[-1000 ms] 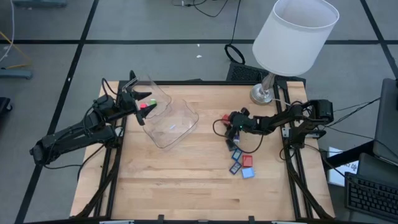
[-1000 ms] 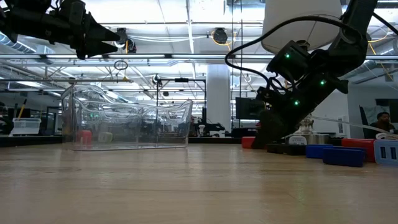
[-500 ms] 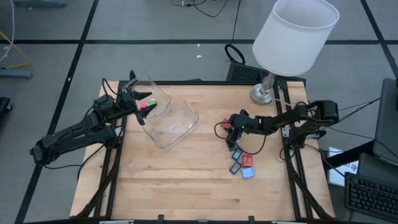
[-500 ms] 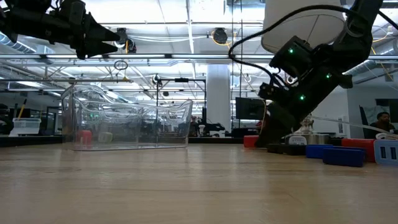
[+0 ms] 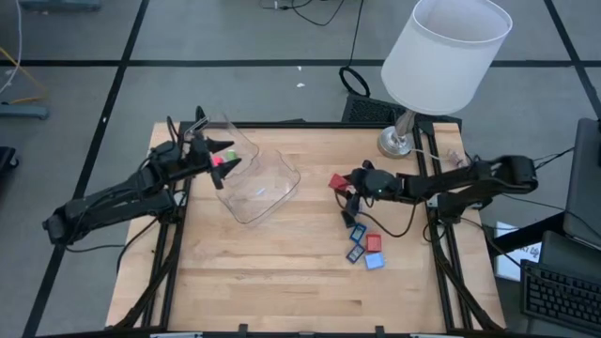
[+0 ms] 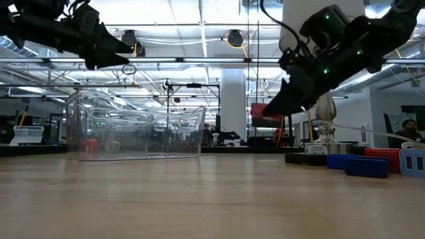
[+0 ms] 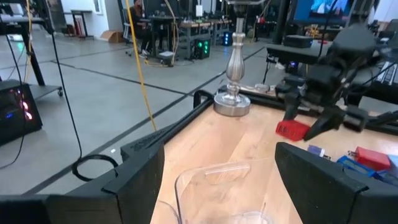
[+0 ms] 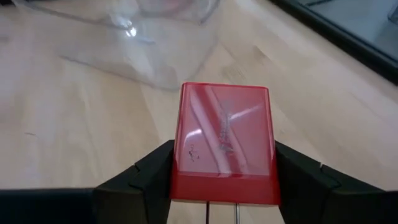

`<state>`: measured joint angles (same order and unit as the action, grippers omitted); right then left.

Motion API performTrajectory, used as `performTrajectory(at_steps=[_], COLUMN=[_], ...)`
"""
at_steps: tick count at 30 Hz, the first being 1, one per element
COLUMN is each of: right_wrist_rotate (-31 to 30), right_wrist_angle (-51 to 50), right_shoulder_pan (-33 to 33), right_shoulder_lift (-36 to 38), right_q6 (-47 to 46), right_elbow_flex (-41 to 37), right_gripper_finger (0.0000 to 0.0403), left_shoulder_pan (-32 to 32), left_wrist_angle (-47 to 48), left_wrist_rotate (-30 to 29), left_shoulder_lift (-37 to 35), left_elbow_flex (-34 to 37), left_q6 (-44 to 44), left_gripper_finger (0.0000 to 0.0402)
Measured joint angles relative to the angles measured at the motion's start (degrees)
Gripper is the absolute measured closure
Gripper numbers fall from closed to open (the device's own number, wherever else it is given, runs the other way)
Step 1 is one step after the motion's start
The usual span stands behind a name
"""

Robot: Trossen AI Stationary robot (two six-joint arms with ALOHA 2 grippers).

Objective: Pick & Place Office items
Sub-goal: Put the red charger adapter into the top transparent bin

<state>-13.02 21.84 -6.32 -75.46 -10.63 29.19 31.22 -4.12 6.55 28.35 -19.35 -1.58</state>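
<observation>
The clear container (image 5: 254, 178) stood upright on the table (image 5: 282, 282), likely as the drop-off. Left of it, the left gripper (image 5: 221, 158) hovered, fingers spread and empty. Right of it, the right gripper (image 5: 346, 182) clamped 1 red piece (image 5: 338, 181) aloft; remaining office items (image 5: 366, 250) lay beyond, nothing between.

Bare tabletop (image 5: 272, 272) lies open before clear container (image 5: 254, 183).

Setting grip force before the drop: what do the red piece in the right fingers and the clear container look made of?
Red piece: likely hard glossy plastic; streaky highlights run across its flat face, held by the right gripper. Clear container: thin transparent plastic, probably; wood grain shows through and its edges glint.
</observation>
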Motion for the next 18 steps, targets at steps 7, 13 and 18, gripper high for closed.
performTrajectory(at_steps=[7,13,18], right_wrist_rotate=[-0.16,1.68,5.60], right_wrist_angle=[0.16,1.47,4.45], right_shoulder_pan=[2.21,3.80,4.39], right_shoulder_lift=[3.04,3.76,3.78], right_q6=[0.44,0.44,0.46], right_elbow_flex=[0.00,0.02,0.04], right_gripper_finger=[0.0184,0.0193,0.0186], left_shoulder_pan=[0.00,0.00,0.00], left_wrist_angle=[-0.71,-0.70,-1.20], left_wrist_rotate=[0.00,0.00,0.01], left_shoulder_lift=[0.58,0.58,0.58], left_elbow_flex=[0.02,0.02,0.01], left_q6=[-0.24,-0.44,-0.44], left_gripper_finger=[0.0092,0.0092,0.0092])
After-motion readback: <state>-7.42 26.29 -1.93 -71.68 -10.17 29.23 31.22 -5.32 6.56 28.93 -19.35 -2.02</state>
